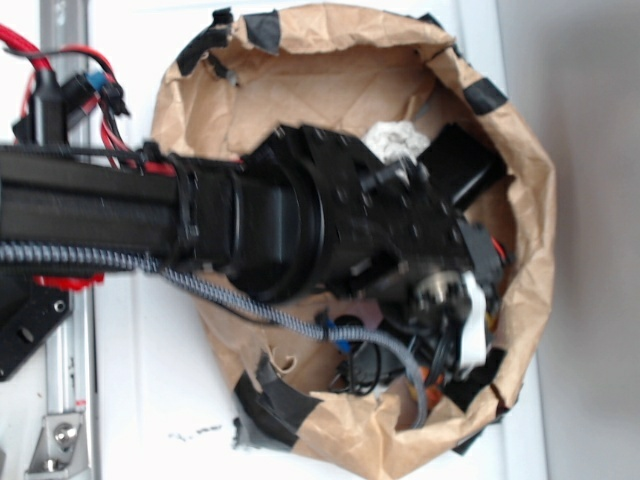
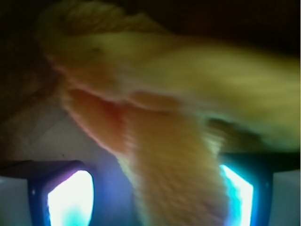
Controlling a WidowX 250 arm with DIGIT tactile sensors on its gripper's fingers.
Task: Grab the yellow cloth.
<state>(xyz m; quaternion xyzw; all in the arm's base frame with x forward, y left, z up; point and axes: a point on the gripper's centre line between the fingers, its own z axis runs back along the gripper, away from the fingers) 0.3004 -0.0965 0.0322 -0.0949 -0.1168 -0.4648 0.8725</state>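
While the arm is being held low inside the brown paper bag [image 1: 520, 160], the yellow cloth [image 2: 174, 155] is being straddled by the two open glowing fingers [image 2: 70, 200] of the gripper [image 2: 150, 202], a fuzzy fold filling part of the gap. A crumpled white paper wad [image 1: 395, 140] is being left beside a black box [image 1: 462, 165].

This looks like a robotics lab bench. A black robot arm [image 1: 250, 225] is mounted beside a bare aluminium rail [image 1: 70, 400] with loose red wiring [image 1: 60, 60] on a white tabletop [image 1: 150, 400]. Around the jaws stands a makeshift brown paper bin [image 1: 520, 200], patched with black tape [image 1: 280, 405].
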